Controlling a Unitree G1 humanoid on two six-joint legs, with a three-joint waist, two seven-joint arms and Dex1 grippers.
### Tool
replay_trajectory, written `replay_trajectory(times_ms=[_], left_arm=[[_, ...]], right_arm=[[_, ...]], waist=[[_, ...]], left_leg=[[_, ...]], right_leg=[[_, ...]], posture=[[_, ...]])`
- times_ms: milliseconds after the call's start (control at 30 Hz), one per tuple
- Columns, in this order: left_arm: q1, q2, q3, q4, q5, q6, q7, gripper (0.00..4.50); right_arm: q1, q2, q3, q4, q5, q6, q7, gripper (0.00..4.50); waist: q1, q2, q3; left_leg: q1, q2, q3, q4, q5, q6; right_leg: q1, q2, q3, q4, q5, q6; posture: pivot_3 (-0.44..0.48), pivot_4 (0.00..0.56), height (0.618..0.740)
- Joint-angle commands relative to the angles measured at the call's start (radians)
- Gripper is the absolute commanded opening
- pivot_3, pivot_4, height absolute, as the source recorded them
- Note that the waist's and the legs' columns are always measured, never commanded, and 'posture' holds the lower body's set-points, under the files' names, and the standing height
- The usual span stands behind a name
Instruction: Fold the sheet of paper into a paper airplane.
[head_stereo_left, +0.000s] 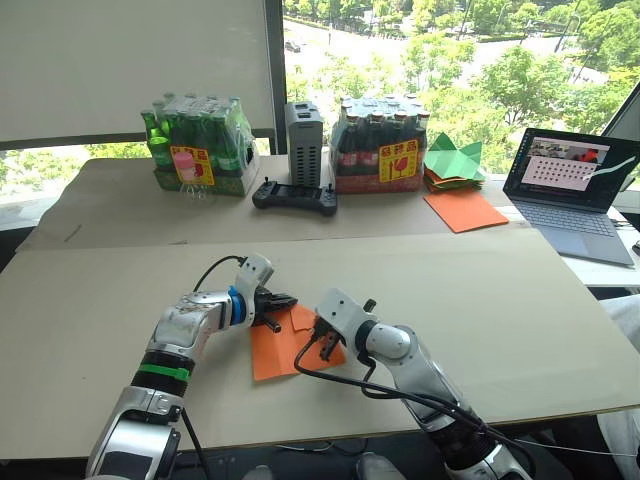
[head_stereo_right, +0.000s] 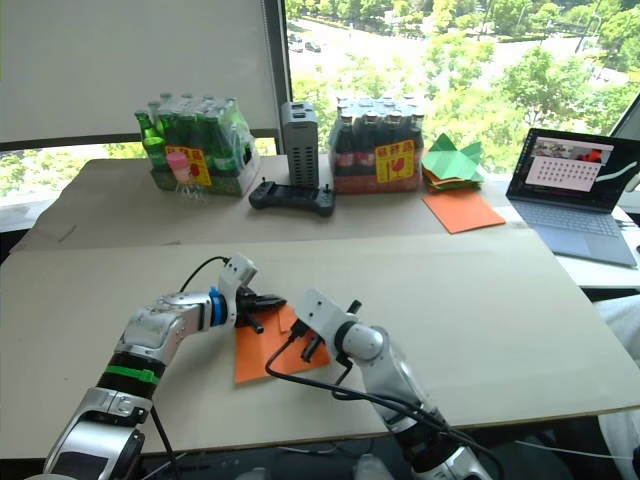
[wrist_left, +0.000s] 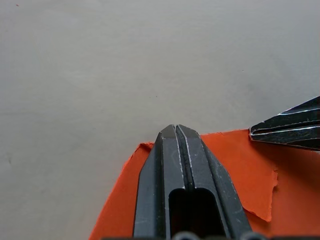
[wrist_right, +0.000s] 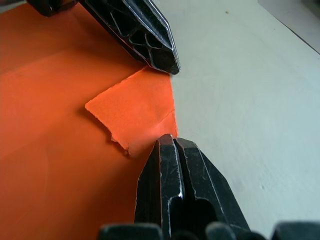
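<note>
The sheet of paper (head_stereo_left: 275, 348) lay flat on the table (head_stereo_left: 480, 300), low and left of centre in the left eye view, with a small folded-over flap (wrist_right: 137, 107) at its far edge. The left gripper (head_stereo_left: 281, 301) pressed on that edge with its fingers closed together, pinching nothing visible. The right gripper (head_stereo_left: 322, 344) rested just beside the flap, fingers likewise closed together.

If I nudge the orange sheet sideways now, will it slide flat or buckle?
The sheet of paper looks thin and floppy, so it would likely buckle. Both the left gripper and right gripper press on it with shut jaws, pinning it. Its folded corner has a ragged edge, so it may tear.
</note>
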Motion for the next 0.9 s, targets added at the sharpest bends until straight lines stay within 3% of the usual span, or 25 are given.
replay_trajectory(times_ms=[33, 467, 867, 900], left_arm=[[0.022, -0.003, -0.012, -0.022, 0.006, 0.018, 0.006, 0.00], [0.030, 0.010, 0.038, -0.086, -0.030, 0.064, 0.029, 0.00], [-0.005, 0.060, 0.344, -0.254, -0.288, 0.312, 0.084, 0.00], [0.001, 0.070, 0.379, -0.265, -0.315, 0.332, 0.089, 0.26]], right_arm=[[-0.018, 0.023, 0.032, 0.060, 0.022, -0.023, 0.010, 0.03], [-0.010, 0.025, 0.061, 0.132, 0.038, -0.038, 0.041, 0.03], [-0.048, 0.029, 0.049, 0.188, 0.069, -0.040, 0.041, 0.03], [-0.049, 0.027, 0.050, 0.189, 0.071, -0.041, 0.042, 0.01]], waist=[[0.000, 0.000, 0.000], [-0.003, 0.000, 0.000], [-0.004, 0.000, 0.000], [-0.004, 0.000, 0.000]], left_leg=[[0.000, 0.000, 0.000, 0.000, 0.000, 0.000], [0.000, 0.000, 0.000, 0.000, 0.000, 0.000], [0.000, 0.001, 0.000, 0.000, 0.000, 0.000], [0.000, 0.001, 0.000, 0.000, 0.000, 0.000]], right_leg=[[0.000, 0.000, 0.000, 0.000, 0.000, 0.000], [0.000, 0.000, 0.000, 0.000, 0.000, 0.000], [0.000, 0.000, 0.000, 0.001, 0.000, 0.000], [0.000, 0.000, 0.000, 0.001, 0.000, 0.000]], posture=[[0.000, 0.150, 0.740], [0.000, 0.150, 0.740], [0.000, 0.150, 0.740], [0.000, 0.150, 0.740]])
